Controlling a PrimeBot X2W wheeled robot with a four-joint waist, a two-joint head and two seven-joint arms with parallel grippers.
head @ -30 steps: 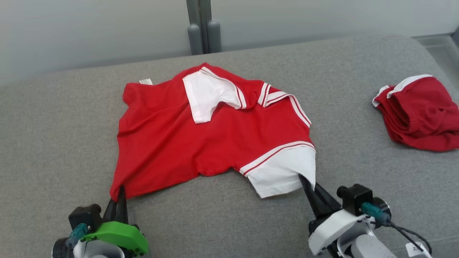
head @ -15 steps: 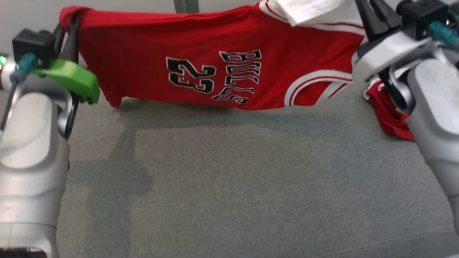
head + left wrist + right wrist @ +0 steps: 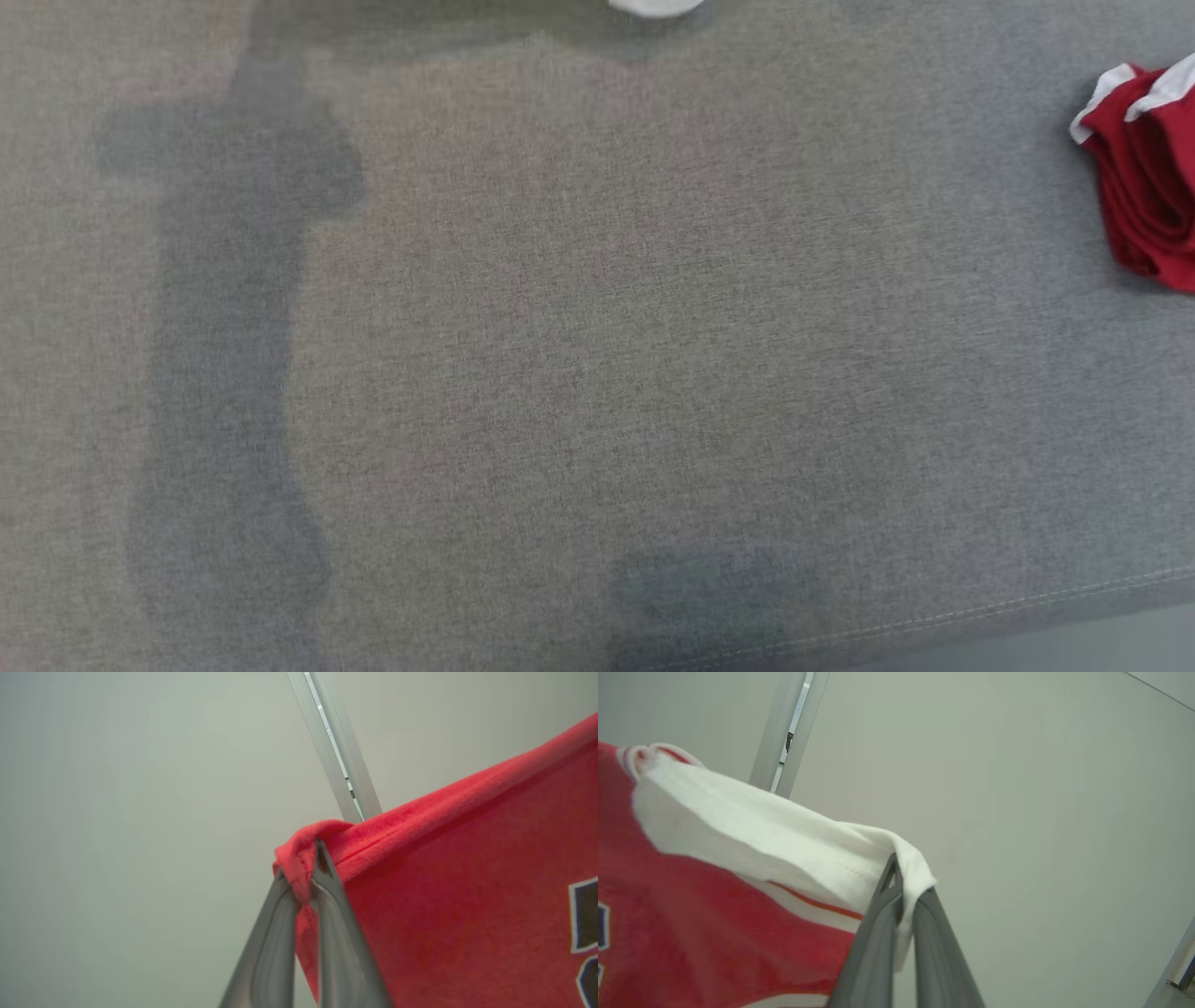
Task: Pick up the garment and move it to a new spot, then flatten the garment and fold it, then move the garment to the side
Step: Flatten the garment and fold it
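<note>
A red jersey [image 3: 467,882] with white trim hangs stretched between two robot grippers, lifted off a grey fabric cushion [image 3: 597,373]. The left gripper [image 3: 301,863] is clenched on a bunched red corner of the jersey, which is squeezed between its two dark fingers. The right gripper [image 3: 903,882] is clamped on a white panel of the jersey, and a fold of white cloth drapes over one fingertip. A red stripe runs along the white panel, and part of a dark printed character with a white outline [image 3: 584,914] shows on the red cloth. Behind the raised jersey are a pale wall [image 3: 140,812] and a slim metal strip [image 3: 336,751].

Seen from the head, soft shadows [image 3: 233,327] lie across the cushion. A sliver of white cloth [image 3: 653,6] shows over the cushion's far side; whether it touches the cushion cannot be told. A second crumpled red and white garment [image 3: 1144,177] lies on the cushion's right side. A stitched seam [image 3: 934,621] runs along the cushion's near right edge.
</note>
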